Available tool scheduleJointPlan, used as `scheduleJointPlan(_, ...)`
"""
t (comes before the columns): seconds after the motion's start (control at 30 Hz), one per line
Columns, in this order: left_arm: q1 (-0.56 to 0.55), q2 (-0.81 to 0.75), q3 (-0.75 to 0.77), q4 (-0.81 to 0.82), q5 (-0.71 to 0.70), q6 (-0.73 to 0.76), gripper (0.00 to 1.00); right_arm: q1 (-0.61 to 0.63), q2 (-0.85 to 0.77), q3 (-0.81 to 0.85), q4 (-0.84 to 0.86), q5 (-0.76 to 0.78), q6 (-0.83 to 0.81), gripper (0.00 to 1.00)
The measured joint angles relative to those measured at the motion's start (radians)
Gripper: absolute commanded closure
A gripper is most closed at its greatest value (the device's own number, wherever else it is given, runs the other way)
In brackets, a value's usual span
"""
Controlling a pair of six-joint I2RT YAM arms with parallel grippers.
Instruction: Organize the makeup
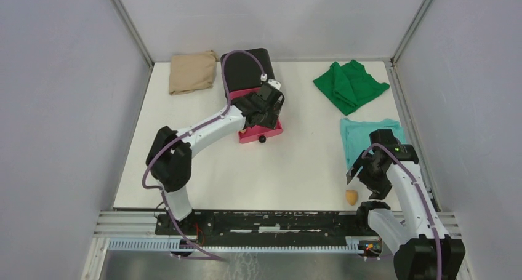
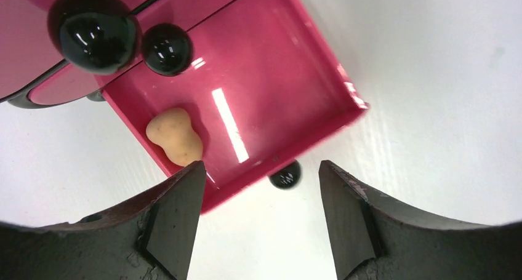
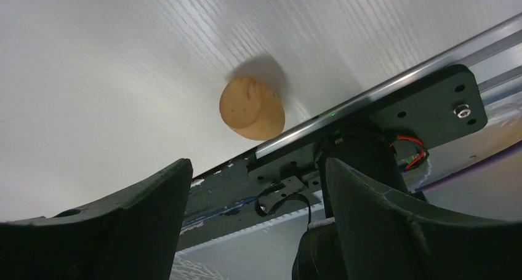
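Observation:
A tan egg-shaped sponge (image 2: 174, 136) lies in the open pink drawer (image 2: 289, 71) of the black box (image 1: 249, 64). My left gripper (image 2: 260, 167) is open and empty, hovering over the drawer's front edge and its black knob (image 2: 285, 174); in the top view it (image 1: 263, 117) is above the drawer (image 1: 271, 134). A second tan sponge (image 1: 351, 197) lies on the table near the front edge and shows in the right wrist view (image 3: 252, 108). My right gripper (image 3: 255, 164) is open and empty, a little above and behind it (image 1: 355, 173). Other makeup pieces are out of view.
A beige cloth (image 1: 192, 72) lies at the back left, a green cloth (image 1: 349, 84) at the back right, a teal cloth (image 1: 363, 135) under the right arm. Two closed drawer knobs (image 2: 95, 31) sit above the open drawer. The mounting rail (image 3: 394, 83) runs just in front of the second sponge.

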Motion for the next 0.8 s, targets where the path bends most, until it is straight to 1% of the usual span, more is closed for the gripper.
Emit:
scheduleJointPlan(0.17, -0.065, -0.114, -0.012, 0.002, 0.03, -0.001, 0.24, 0.0, 0.003, -0.034, 0.0, -0.014, 0.032, 0.18)
scheduleJointPlan(0.3, -0.1, -0.177, -0.023, 0.006, 0.045, -0.01, 0.23, 0.0, 0.04, -0.067, 0.043, -0.043, 0.045, 0.21)
scheduleJointPlan(0.43, -0.109, -0.205, -0.049, 0.007, 0.058, -0.025, 0.24, 0.0, 0.069, -0.115, 0.101, -0.063, 0.057, 0.22)
scheduleJointPlan(0.63, -0.11, -0.209, -0.078, 0.006, 0.063, -0.032, 0.23, 0.0, 0.119, -0.169, 0.179, -0.08, 0.067, 0.24)
scheduleJointPlan(0.7, -0.112, -0.209, -0.08, 0.005, 0.064, -0.032, 0.23, 0.0, 0.134, -0.186, 0.209, -0.08, 0.075, 0.28)
scheduleJointPlan(0.8, -0.116, -0.209, -0.08, 0.005, 0.061, -0.033, 0.23, 0.0, 0.153, -0.204, 0.244, -0.08, 0.089, 0.39)
